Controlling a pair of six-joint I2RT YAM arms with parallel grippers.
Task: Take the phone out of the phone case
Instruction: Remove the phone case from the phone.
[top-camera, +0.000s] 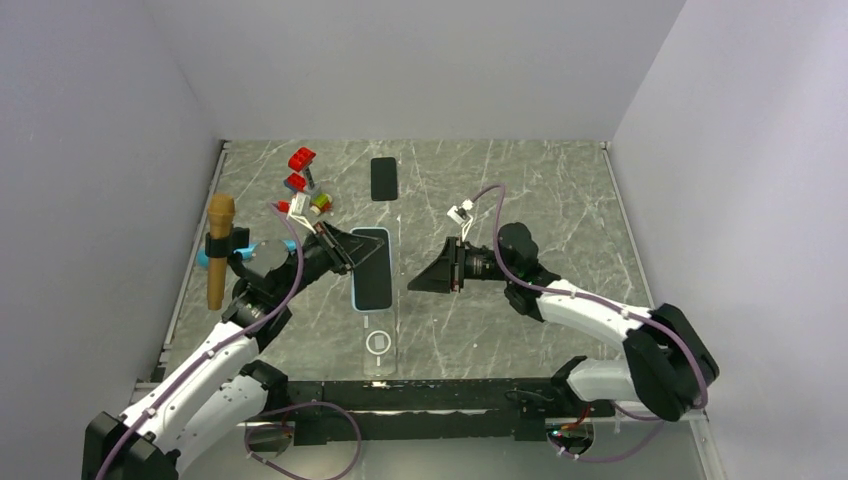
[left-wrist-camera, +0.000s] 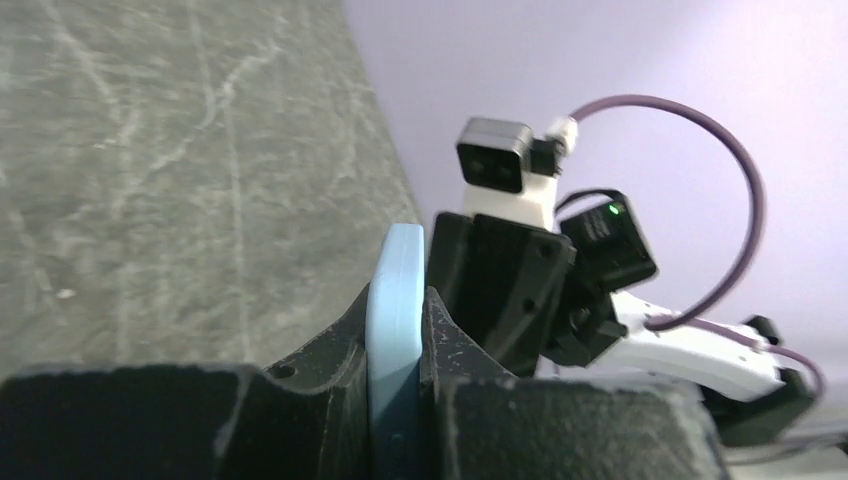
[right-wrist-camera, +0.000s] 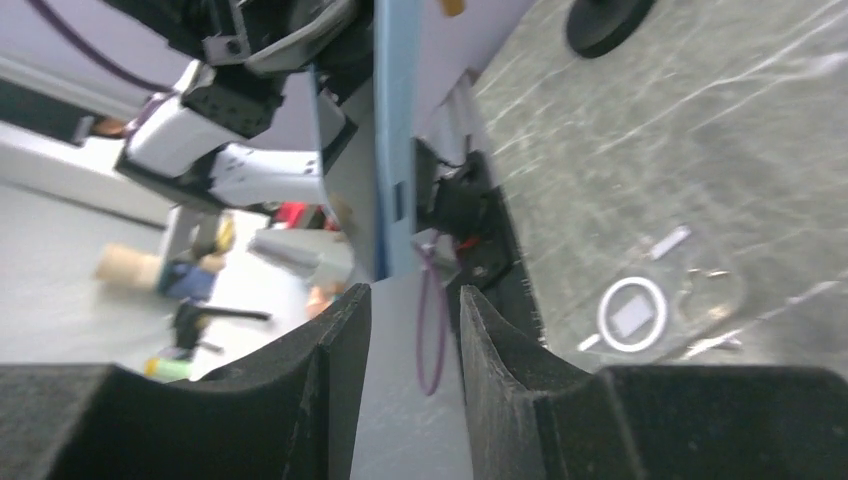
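1. Far left of the grey marbled table (top-camera: 520, 200): a tan microphone (top-camera: 219, 250) lies lengthwise near the left wall, with a blue object (top-camera: 205, 256) against it that is too hidden to name.
2. Behind the left arm: a cluster of small toy pieces, red blocks (top-camera: 300, 160) and a green bit (top-camera: 320, 200).
3. Left gripper (top-camera: 348, 252): jaws closed on the long left edge of the phone (top-camera: 372, 268). The left wrist view shows the light blue rim pinched tight between both black fingers (left-wrist-camera: 330, 360).
4. Phone: light blue body, dark screen facing up, held left of table centre. Its near end sits over the far end of the phone case; I cannot tell whether they touch.
5. Phone case (top-camera: 378, 342): clear, with a white ring, flat on the table toward the arm bases, no phone in it.
6. A black rectangular slab (top-camera: 383, 178), phone-like, lies flat farther back, well apart from the held phone.
7. Right gripper (top-camera: 420, 282): fingers apart, nothing between them, pointing at the phone's right edge and near it without touching. In the right wrist view the blue edge lines up with the gap, just beyond the fingertips (right-wrist-camera: 350, 310).
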